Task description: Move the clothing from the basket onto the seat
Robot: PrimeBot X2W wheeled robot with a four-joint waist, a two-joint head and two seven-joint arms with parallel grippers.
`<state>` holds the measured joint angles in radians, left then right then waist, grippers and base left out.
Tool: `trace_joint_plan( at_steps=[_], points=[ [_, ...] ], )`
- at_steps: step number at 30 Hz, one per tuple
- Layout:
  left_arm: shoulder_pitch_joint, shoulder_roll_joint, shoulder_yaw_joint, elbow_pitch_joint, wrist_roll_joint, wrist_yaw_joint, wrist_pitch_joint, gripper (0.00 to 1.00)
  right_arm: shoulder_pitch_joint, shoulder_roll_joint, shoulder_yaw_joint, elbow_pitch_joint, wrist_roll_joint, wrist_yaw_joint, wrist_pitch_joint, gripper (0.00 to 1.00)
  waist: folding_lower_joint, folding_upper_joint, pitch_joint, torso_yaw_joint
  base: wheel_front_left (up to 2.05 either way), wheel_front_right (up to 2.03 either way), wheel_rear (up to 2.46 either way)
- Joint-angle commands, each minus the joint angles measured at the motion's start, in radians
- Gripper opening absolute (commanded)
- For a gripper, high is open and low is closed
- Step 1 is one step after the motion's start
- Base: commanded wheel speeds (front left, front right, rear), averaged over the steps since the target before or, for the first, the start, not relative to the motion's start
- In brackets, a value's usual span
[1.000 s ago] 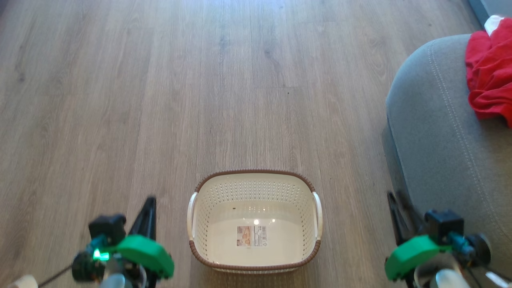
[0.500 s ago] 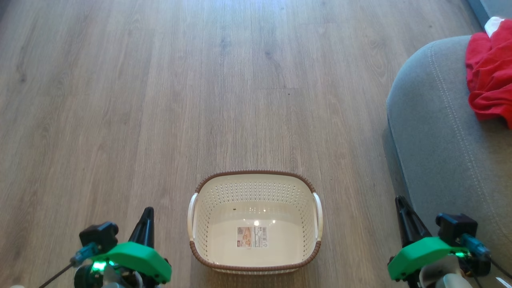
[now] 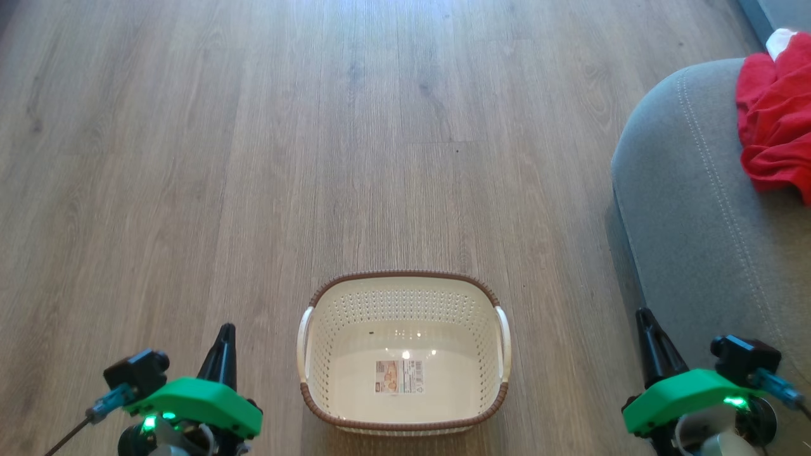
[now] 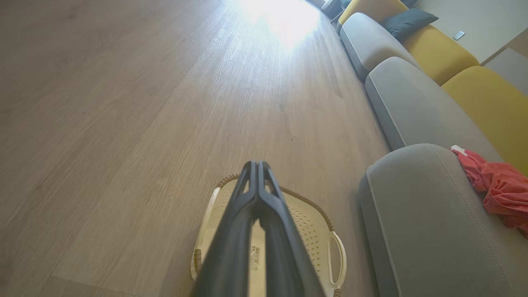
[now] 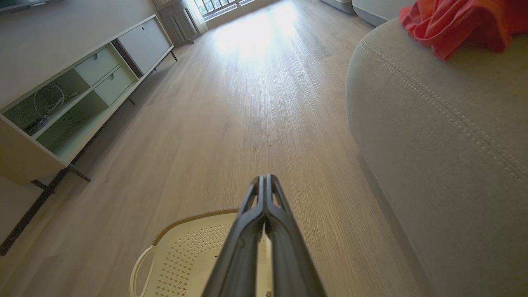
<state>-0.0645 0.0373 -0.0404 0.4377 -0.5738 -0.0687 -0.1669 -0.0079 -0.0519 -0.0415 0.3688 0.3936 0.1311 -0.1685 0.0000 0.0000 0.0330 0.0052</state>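
The cream basket [image 3: 329, 342] stands on the wooden floor at the head view's bottom centre, holding nothing but the paper label on its bottom. The red clothing [image 3: 776, 120] lies bunched on the grey seat [image 3: 690, 190] at the right edge, a small white piece [image 3: 778, 39] at its top. My left gripper [image 3: 225, 330] hangs shut left of the basket, and my right gripper [image 3: 644, 315] hangs shut between basket and seat. Both wrist views show the fingers pressed together over the basket [image 4: 313, 231] [image 5: 185, 251], with the seat [image 4: 420, 214] [image 5: 445, 136] and clothing [image 4: 495, 185] [image 5: 453, 20] beside.
A low white media cabinet [image 5: 62, 103] with open shelves lines the far wall across the floor. More grey seats [image 4: 408, 103] and yellow back cushions [image 4: 486, 99] with a dark pillow [image 4: 408, 18] run along the sofa. Bare floor [image 3: 317, 158] stretches ahead of the basket.
Both grippers have drifted slightly outward. The basket, the seat and the clothing have stayed where they were.
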Motion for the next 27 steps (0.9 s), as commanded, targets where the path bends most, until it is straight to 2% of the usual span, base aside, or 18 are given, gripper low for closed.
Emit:
trace_joint_plan(
  at_steps=[1,27],
  points=[
    [-0.042,0.004,0.019,-0.04,-0.036,-0.011,0.01,0.0,-0.042,0.0,-0.005,-0.04,0.042,0.0,0.011,0.0,0.0,0.0,-0.001,0.0,0.0,0.0,0.0],
    [-0.042,0.007,0.055,-0.08,-0.301,-0.024,0.081,0.0,-0.058,0.0,-0.023,-0.062,0.353,0.0,0.083,0.0,0.0,0.0,-0.008,-0.001,0.0,0.0,0.0]
  ],
)
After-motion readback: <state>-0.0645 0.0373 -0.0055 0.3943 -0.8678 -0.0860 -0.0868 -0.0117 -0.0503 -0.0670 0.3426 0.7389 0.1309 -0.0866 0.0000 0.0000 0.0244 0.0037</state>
